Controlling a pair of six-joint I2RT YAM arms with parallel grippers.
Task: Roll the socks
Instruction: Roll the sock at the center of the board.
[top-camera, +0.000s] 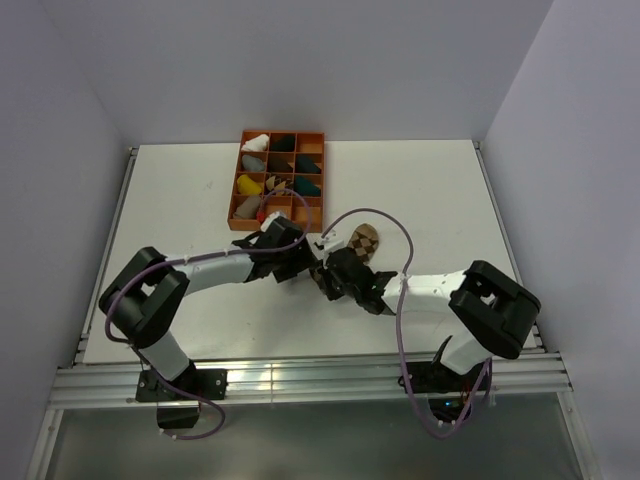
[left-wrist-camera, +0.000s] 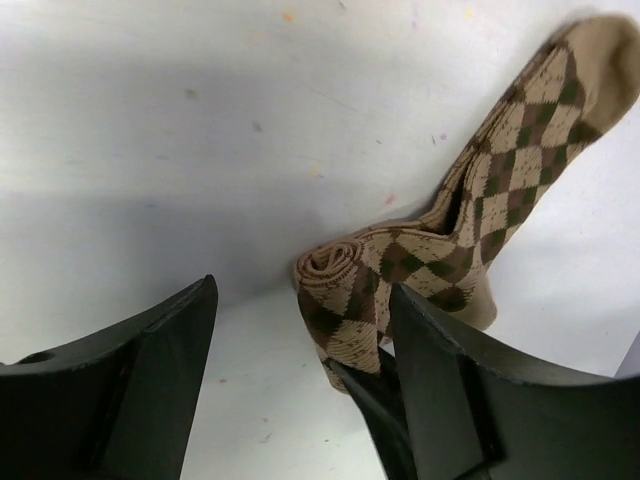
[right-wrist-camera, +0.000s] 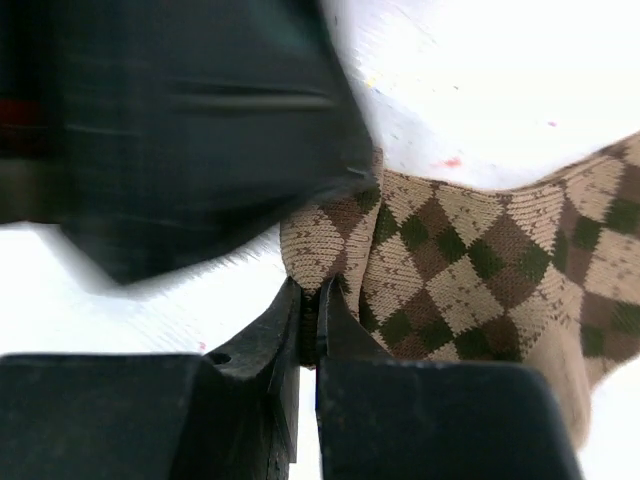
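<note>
Socks (left-wrist-camera: 400, 270) half rolled; left gripper (left-wrist-camera: 302, 295) gaping, right gripper (right-wrist-camera: 308, 300) clenched, seemingly pinching their rolled end. If that pinch slips, they could unroll.

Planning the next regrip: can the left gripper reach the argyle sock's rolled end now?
Probably yes: the left gripper stands open, the rolled end of the argyle sock roughly between its fingers. The right gripper, shut on that roll, crowds one side.
</note>
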